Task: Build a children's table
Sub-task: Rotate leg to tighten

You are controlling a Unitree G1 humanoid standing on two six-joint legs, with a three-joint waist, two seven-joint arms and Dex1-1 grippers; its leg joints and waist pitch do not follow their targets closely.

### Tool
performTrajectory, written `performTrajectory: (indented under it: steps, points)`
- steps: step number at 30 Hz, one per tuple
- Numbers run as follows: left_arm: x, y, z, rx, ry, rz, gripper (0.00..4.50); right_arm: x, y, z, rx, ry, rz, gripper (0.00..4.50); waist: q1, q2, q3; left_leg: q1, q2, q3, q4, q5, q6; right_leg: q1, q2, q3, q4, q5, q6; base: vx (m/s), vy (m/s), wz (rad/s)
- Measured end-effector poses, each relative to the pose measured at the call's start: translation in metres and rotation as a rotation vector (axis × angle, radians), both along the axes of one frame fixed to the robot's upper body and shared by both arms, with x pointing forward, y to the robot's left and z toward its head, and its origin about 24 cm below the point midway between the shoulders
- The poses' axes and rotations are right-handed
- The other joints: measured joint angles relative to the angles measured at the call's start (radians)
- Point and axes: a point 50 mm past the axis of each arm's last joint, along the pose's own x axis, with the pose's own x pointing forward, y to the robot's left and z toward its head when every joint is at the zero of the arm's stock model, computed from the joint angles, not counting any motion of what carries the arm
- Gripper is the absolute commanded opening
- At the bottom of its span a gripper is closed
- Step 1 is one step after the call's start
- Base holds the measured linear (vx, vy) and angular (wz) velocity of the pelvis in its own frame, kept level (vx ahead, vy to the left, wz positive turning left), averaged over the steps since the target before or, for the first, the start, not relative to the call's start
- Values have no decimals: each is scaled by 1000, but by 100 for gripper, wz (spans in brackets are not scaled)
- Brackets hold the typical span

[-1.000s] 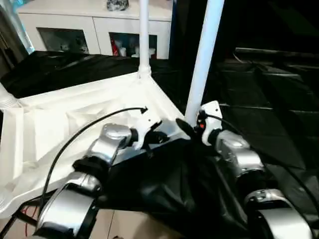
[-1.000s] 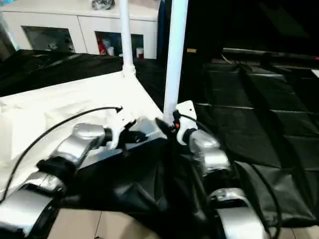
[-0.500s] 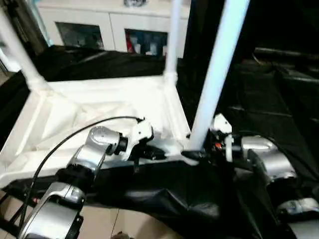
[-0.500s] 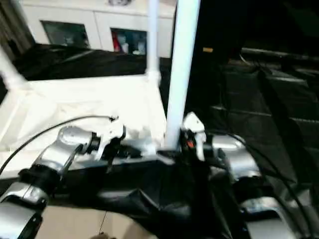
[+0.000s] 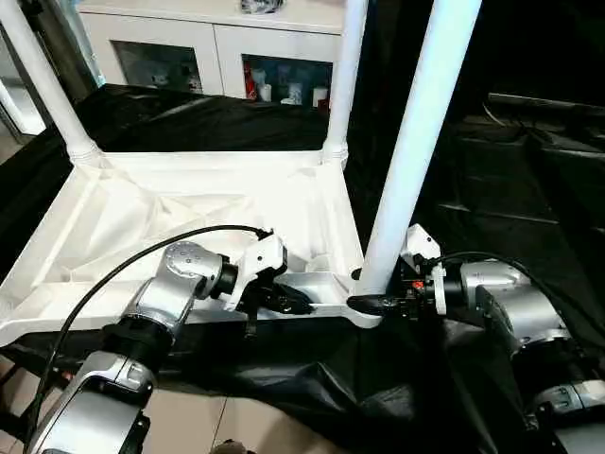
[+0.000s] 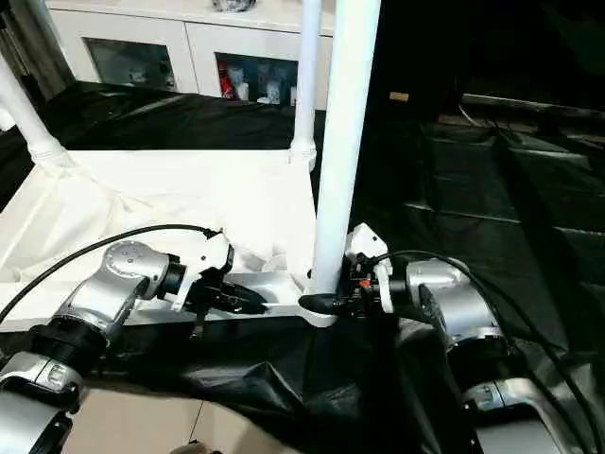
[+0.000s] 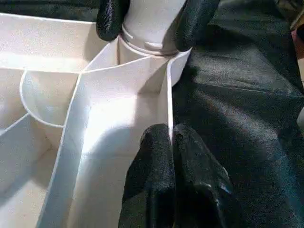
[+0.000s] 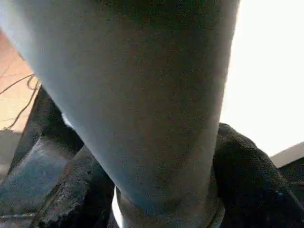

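Because the right gripper [image 5: 376, 301] straddles the near leg [image 5: 416, 142] at its socket, at 5 o'clock of the upturned top [image 5: 142, 213], while the left gripper [image 7: 168, 142] pinches the rim, a skewed twist could cock the leg and jam it.

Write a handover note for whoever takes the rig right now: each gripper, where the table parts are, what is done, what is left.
Left gripper: shut on the near edge wall of the table top, which lies underside up on the black sheet.
Right gripper: fingers on either side of the near leg, at its base.
Done: three legs stand in corner sockets: near leg, far right leg, far left leg.
Left: near left corner is hidden; check for the fourth leg, then turn the table upright.
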Motion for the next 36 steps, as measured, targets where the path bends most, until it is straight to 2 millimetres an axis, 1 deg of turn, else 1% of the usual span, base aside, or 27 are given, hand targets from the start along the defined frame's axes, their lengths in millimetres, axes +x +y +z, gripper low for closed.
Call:
performTrajectory:
  steps: [2,4,5,7,11,14,17,18,19,21,24,26,27,30,33,36]
  points:
    - [4,-2,1,-1,-13,44,0,4,3,-2,18,-16,-86,253,-2,0,0,1,0,0,0,0,0,0,0,0,0,0,1,0,0,0]
    - [11,-5,1,11,-31,103,0,10,6,-6,39,-27,-211,251,-10,0,0,2,-1,0,1,0,-1,1,0,1,0,-2,5,0,0,0]
    - [15,-8,0,16,-43,158,0,16,9,-9,49,-34,-311,250,-16,0,0,2,-1,0,1,1,-1,1,0,1,0,-2,5,0,0,0]
    - [23,-14,1,19,-64,237,0,25,15,-12,72,-46,-469,250,-23,-2,1,1,-1,-1,1,2,-4,0,0,1,0,-1,6,0,0,0]
    - [31,-30,0,14,-75,336,0,38,21,-13,75,-62,-698,249,-37,-2,1,1,-2,-1,0,2,-4,1,0,1,-1,-1,6,0,0,0]
    - [37,-41,1,11,-82,411,0,46,31,-13,64,-80,-872,249,-41,-2,1,1,-1,-1,0,2,-4,0,0,1,0,2,2,0,0,0]
    - [38,-49,1,10,-92,443,0,51,35,-12,52,-103,-954,249,-41,-2,1,1,-2,-1,-1,2,-4,0,0,1,-1,2,1,0,0,0]
    - [39,-49,1,9,-93,444,0,51,35,-13,51,-110,-955,249,-41,-2,1,1,-2,-1,-1,2,-4,0,0,1,-1,2,1,0,0,0]
    - [39,-49,1,9,-93,444,0,51,35,-13,53,-115,-955,284,-40,-2,1,1,-2,-1,-1,2,-4,0,0,1,-1,2,2,0,0,0]
    - [38,-49,1,7,-91,433,0,51,36,-12,58,-121,-950,319,-40,-2,1,1,-2,-1,-1,2,-3,0,0,1,-1,2,2,0,0,0]
    - [38,-47,1,10,-88,422,0,50,37,-12,69,-119,-914,327,-43,-2,1,0,-1,-1,-1,2,-3,0,0,1,-1,2,2,0,0,0]
    - [38,-44,2,10,-90,412,0,50,35,-12,62,-126,-871,360,-44,-2,1,0,-1,-1,-1,2,-3,0,0,1,-1,2,2,0,0,0]
    - [38,-42,2,10,-92,405,0,49,33,-11,52,-134,-830,367,-44,-2,1,0,-1,-1,-2,2,-3,0,0,1,-1,2,2,0,0,0]
    - [36,-36,2,11,-95,375,0,44,27,-12,39,-144,-709,367,-44,-2,1,0,-1,-1,-2,2,-3,0,0,1,-1,2,2,0,0,0]
    - [33,-30,2,10,-86,322,0,38,18,-10,21,-153,-578,367,-40,-1,1,0,-1,-1,-2,2,-3,0,0,1,-1,2,2,0,0,0]
    - [29,-26,2,9,-80,268,0,33,14,-6,31,-153,-473,367,-36,-1,1,0,-1,-1,-1,2,-3,0,0,1,0,2,2,0,0,0]
